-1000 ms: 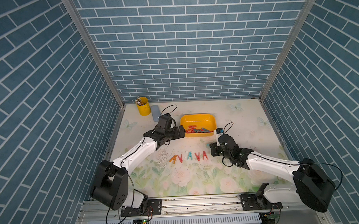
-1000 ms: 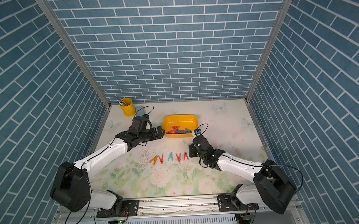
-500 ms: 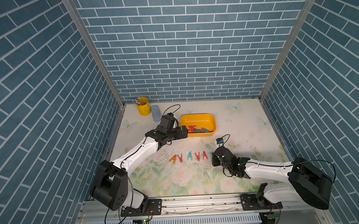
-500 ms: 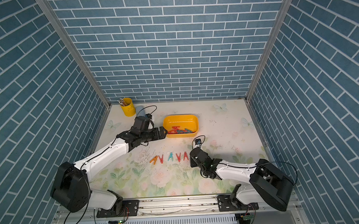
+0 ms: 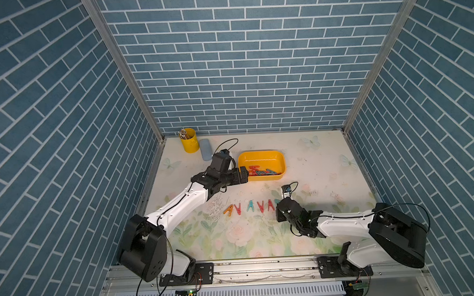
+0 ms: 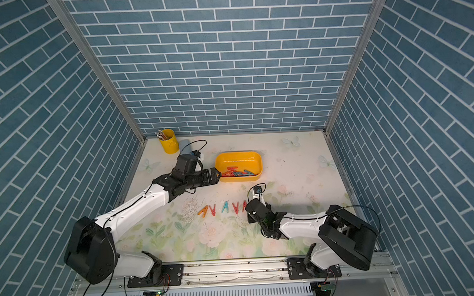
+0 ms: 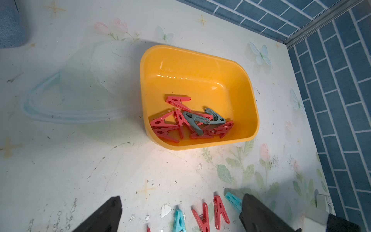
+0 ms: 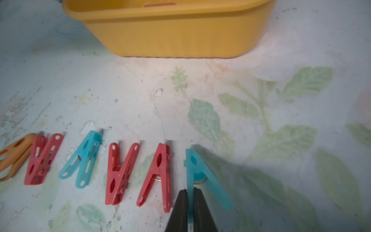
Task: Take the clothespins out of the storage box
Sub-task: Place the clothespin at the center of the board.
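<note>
One scuffed floral tabletop (image 5: 313, 161), blue-brick walls (image 5: 240, 71); left tool (image 5: 244, 174) agape, right tool (image 8: 189, 190) tight on teal clothespin (image 8: 212, 184).

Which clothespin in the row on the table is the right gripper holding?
The end teal clothespin: the right gripper pinches one of its legs. The other teal one lies mid-row, untouched.

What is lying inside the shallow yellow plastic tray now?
A heap of red plastic A-shaped pegs, two grey-teal plastic pegs on top, by one long wall of the yellow tray. Overlap hides the lower pegs; their number is unclear.
</note>
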{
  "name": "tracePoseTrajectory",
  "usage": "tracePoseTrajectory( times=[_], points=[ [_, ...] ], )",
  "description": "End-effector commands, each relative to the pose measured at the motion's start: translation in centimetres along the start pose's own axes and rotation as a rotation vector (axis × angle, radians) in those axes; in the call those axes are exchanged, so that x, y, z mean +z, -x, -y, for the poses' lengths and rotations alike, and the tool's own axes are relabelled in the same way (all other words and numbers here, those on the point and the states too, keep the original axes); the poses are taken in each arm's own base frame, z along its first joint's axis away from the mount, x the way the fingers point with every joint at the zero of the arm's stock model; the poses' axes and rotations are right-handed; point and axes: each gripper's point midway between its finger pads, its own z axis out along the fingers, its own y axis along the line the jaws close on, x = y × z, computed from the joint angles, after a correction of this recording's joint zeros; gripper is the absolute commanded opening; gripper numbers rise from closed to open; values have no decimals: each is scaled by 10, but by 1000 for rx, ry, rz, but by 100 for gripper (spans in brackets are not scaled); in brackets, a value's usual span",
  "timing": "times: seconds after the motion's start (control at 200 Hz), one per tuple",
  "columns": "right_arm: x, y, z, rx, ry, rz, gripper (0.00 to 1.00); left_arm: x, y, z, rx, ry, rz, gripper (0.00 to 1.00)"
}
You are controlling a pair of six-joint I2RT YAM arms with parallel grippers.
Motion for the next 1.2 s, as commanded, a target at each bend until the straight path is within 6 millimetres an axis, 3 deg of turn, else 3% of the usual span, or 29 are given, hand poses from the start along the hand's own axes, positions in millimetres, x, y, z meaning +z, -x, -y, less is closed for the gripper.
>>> tracePoseTrajectory(
  times=[0.0,0.34,0.605,0.675,0.745,0.87,1.055,1.19],
  points=[
    [1,-22,11,-21,-44,-79,14,-3,-3,-1,5,4,1,99],
    [-6,-7,1,-40,-23,-69,29,0,-3,2,5,-2,0,100],
    [-23,28,-9,-66,-4,-8,40,9,-1,7,19,-1,-11,99],
    [-26,40,-11,-77,-4,8,47,12,1,10,27,-1,-11,100],
    [-28,53,-13,-81,-5,29,63,15,4,12,34,3,-9,99],
    [-29,78,-14,-79,7,62,72,24,9,16,49,14,-14,100],
    [-26,113,-10,-61,20,100,99,40,17,18,75,46,-24,99],
    [-20,133,-3,-51,25,115,99,51,28,21,92,65,-24,100]
  ],
)
